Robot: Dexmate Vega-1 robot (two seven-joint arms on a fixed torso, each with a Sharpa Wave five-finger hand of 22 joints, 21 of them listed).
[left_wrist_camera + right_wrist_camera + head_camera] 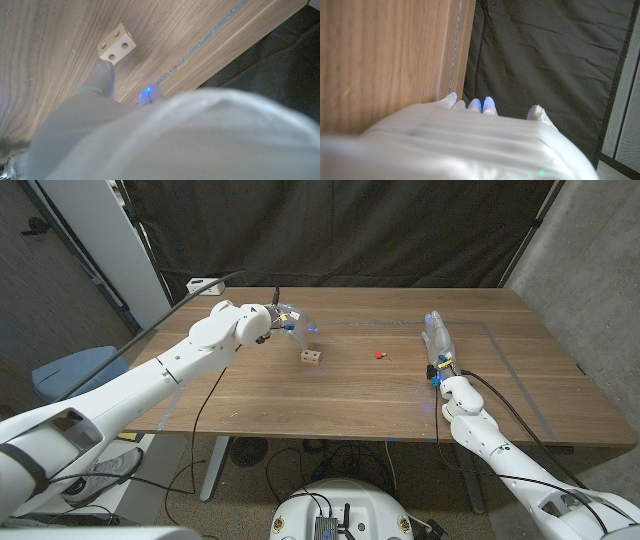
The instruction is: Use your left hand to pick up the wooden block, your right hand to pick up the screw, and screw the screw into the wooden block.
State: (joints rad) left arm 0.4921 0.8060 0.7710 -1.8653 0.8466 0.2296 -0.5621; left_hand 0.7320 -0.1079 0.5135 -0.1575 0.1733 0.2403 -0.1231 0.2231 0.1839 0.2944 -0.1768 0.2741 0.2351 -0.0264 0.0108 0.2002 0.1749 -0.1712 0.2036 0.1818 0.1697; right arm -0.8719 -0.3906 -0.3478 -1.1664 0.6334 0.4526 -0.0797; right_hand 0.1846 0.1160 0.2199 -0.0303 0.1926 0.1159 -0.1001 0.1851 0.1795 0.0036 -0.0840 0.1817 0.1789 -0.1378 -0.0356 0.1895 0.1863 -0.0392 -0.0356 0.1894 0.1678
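A small pale wooden block (312,358) with round holes sits on the table near its middle; the left wrist view shows the wooden block (116,46) close beyond my fingertips. A small red screw (379,354) lies to the right of it. My left hand (288,322) hovers above and behind the block, fingers apart, holding nothing. My right hand (437,340) hovers above the table to the right of the screw, fingers straight and pointing away from me, holding nothing. In the right wrist view my right hand (470,140) points toward the table's far edge.
The wooden table (350,395) has a faint taped outline on its surface. A white power strip (203,284) sits at the far left corner. Black curtains hang behind. A blue chair (70,370) stands off the table's left side.
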